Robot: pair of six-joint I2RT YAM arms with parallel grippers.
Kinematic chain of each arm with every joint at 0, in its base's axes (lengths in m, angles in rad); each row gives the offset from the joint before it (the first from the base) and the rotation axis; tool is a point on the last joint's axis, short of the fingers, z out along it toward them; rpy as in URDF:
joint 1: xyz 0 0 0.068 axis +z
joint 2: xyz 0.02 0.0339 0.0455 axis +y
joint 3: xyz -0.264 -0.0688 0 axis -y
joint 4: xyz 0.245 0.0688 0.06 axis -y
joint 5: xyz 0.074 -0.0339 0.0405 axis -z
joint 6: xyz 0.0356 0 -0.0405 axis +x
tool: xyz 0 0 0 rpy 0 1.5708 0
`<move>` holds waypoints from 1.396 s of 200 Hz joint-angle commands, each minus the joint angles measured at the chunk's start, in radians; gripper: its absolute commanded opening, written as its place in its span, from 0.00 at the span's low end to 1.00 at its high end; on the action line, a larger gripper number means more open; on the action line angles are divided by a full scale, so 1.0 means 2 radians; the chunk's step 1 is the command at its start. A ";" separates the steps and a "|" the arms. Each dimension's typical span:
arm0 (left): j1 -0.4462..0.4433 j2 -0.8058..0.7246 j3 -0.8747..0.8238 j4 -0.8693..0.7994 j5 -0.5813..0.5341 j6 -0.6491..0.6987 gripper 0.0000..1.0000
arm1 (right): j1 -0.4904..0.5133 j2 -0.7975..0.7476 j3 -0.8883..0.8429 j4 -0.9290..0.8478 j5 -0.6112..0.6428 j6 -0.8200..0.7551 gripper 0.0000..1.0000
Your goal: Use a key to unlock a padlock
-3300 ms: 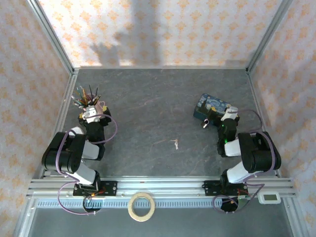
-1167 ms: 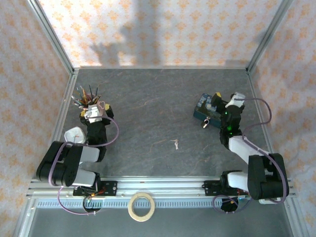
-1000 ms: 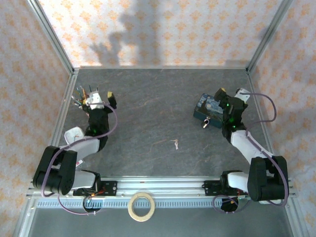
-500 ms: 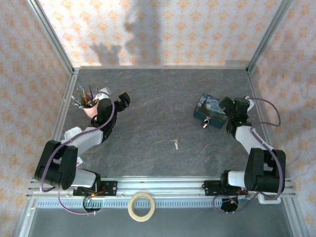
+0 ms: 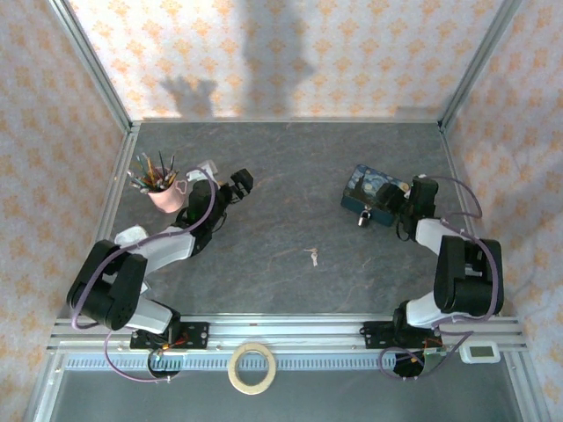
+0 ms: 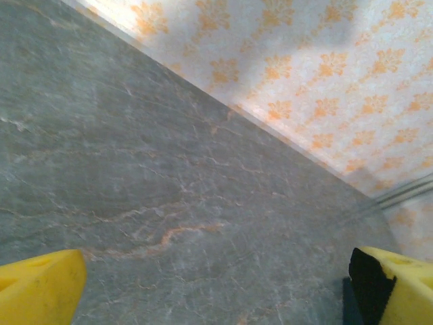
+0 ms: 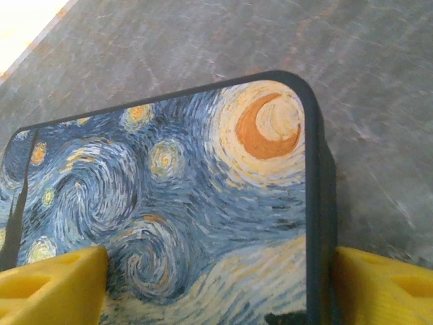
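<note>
The small dark padlock (image 5: 363, 219) hangs from the front of the blue starry-night tin (image 5: 371, 191). The tiny pale key (image 5: 312, 256) lies alone mid-table. My right gripper (image 5: 405, 197) is at the tin's right end. In the right wrist view the right gripper (image 7: 216, 291) is open, one yellow fingertip (image 7: 51, 284) over the painted lid (image 7: 203, 183) and the other beside the tin's side wall. My left gripper (image 5: 236, 186) hangs open over bare table left of centre, and the left gripper (image 6: 216, 291) has nothing between its fingers.
A pink cup of coloured pencils (image 5: 161, 187) stands at the left, behind the left arm. A roll of tape (image 5: 252, 367) lies in front of the arm bases. Patterned walls and metal rails close in the table.
The left gripper swung right, away from the pencil cup toward the table's middle. The right gripper came down to the tin's right end and its jaws narrowed a little.
</note>
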 commanded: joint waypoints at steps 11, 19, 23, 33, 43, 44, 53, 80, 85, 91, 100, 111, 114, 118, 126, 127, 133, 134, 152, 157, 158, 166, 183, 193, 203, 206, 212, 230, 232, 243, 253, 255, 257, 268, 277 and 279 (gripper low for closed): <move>-0.009 0.017 -0.001 0.026 0.012 -0.026 0.99 | 0.049 0.028 0.024 -0.006 0.006 -0.033 0.78; -0.009 0.018 -0.001 0.026 0.011 -0.030 0.99 | 0.057 0.038 0.030 -0.005 0.007 -0.029 0.77; -0.009 0.020 -0.001 0.028 0.012 -0.031 0.99 | 0.062 0.042 0.034 -0.003 0.005 -0.025 0.76; -0.009 0.022 0.001 0.029 0.014 -0.034 0.99 | 0.071 0.056 0.042 0.003 -0.005 -0.017 0.73; -0.008 0.023 0.004 0.029 0.016 -0.035 0.99 | 0.083 0.071 0.056 0.004 -0.013 -0.012 0.72; -0.009 0.023 0.004 0.029 0.016 -0.035 0.99 | 0.086 0.075 0.060 0.004 -0.015 -0.011 0.72; -0.009 0.023 0.003 0.031 0.016 -0.035 0.99 | 0.099 0.088 0.073 0.002 -0.016 -0.011 0.72; -0.009 0.020 -0.002 0.039 0.015 -0.040 0.99 | 0.153 0.130 0.120 -0.004 0.004 0.000 0.71; -0.009 0.019 -0.004 0.038 0.014 -0.040 0.99 | 0.163 0.139 0.129 -0.005 0.005 0.004 0.71; -0.009 0.017 -0.006 0.038 0.014 -0.040 0.99 | 0.173 0.149 0.139 -0.005 0.006 0.009 0.71; -0.009 0.015 -0.008 0.036 0.012 -0.040 0.99 | 0.190 0.165 0.156 -0.007 0.008 0.016 0.70; -0.009 0.011 -0.011 0.034 0.010 -0.039 0.99 | 0.207 0.183 0.176 -0.010 0.009 0.024 0.70; -0.009 0.010 -0.011 0.032 0.009 -0.039 0.99 | 0.211 0.188 0.181 -0.012 0.009 0.026 0.70; -0.009 0.008 -0.012 0.031 0.008 -0.038 0.99 | 0.216 0.196 0.188 -0.013 0.009 0.027 0.70; -0.009 0.006 -0.015 0.031 0.008 -0.037 0.99 | 0.227 0.209 0.203 -0.015 0.008 0.028 0.70; -0.009 0.006 -0.015 0.031 0.008 -0.037 0.99 | 0.228 0.210 0.205 -0.016 0.008 0.028 0.70; -0.009 0.003 -0.016 0.031 0.007 -0.036 0.99 | 0.235 0.219 0.216 -0.019 0.009 0.028 0.70; -0.009 0.003 -0.017 0.031 0.007 -0.036 0.99 | 0.236 0.220 0.217 -0.019 0.009 0.027 0.70; -0.009 0.000 -0.018 0.027 0.005 -0.033 0.99 | 0.247 0.233 0.242 -0.026 0.016 0.024 0.71; -0.009 -0.001 -0.018 0.026 0.006 -0.033 0.99 | 0.248 0.232 0.246 -0.026 0.016 0.023 0.71; -0.008 -0.001 -0.018 0.026 0.006 -0.033 0.99 | 0.248 0.232 0.247 -0.026 0.016 0.023 0.71; -0.009 -0.001 -0.019 0.025 0.008 -0.033 0.99 | 0.248 0.227 0.255 -0.030 0.017 0.018 0.71; -0.008 0.000 -0.017 0.026 0.013 -0.034 0.99 | 0.248 0.208 0.273 -0.051 0.017 -0.005 0.73; -0.009 0.000 -0.016 0.025 0.016 -0.035 0.99 | 0.248 0.190 0.278 -0.063 0.018 -0.021 0.74; -0.009 0.001 -0.015 0.027 0.019 -0.038 0.99 | 0.248 0.167 0.277 -0.080 0.023 -0.035 0.75; -0.009 0.001 -0.015 0.028 0.019 -0.039 0.99 | 0.248 0.162 0.276 -0.083 0.024 -0.038 0.75; -0.008 0.002 -0.016 0.031 0.021 -0.043 0.99 | 0.249 0.149 0.273 -0.095 0.026 -0.045 0.75; -0.009 0.004 -0.021 0.046 0.025 -0.055 0.99 | 0.252 0.109 0.248 -0.124 0.037 -0.054 0.75; -0.009 0.005 -0.021 0.047 0.025 -0.057 0.99 | 0.252 0.103 0.242 -0.127 0.036 -0.054 0.74; -0.010 0.009 -0.020 0.053 0.027 -0.064 0.99 | 0.257 0.078 0.214 -0.135 0.033 -0.050 0.72; -0.009 0.016 -0.015 0.051 0.030 -0.071 0.99 | 0.264 0.058 0.191 -0.141 0.032 -0.041 0.70; -0.009 0.017 -0.014 0.051 0.031 -0.071 0.99 | 0.266 0.055 0.189 -0.141 0.032 -0.040 0.70; -0.009 0.018 -0.012 0.050 0.032 -0.072 0.99 | 0.268 0.052 0.184 -0.142 0.033 -0.038 0.69; -0.009 0.024 -0.006 0.052 0.041 -0.075 0.99 | 0.280 0.030 0.159 -0.147 0.028 -0.030 0.66; -0.009 0.029 -0.004 0.056 0.047 -0.077 0.99 | 0.295 0.016 0.143 -0.159 0.027 -0.027 0.63; -0.010 0.029 -0.003 0.058 0.047 -0.078 0.99 | 0.298 0.014 0.141 -0.162 0.027 -0.027 0.63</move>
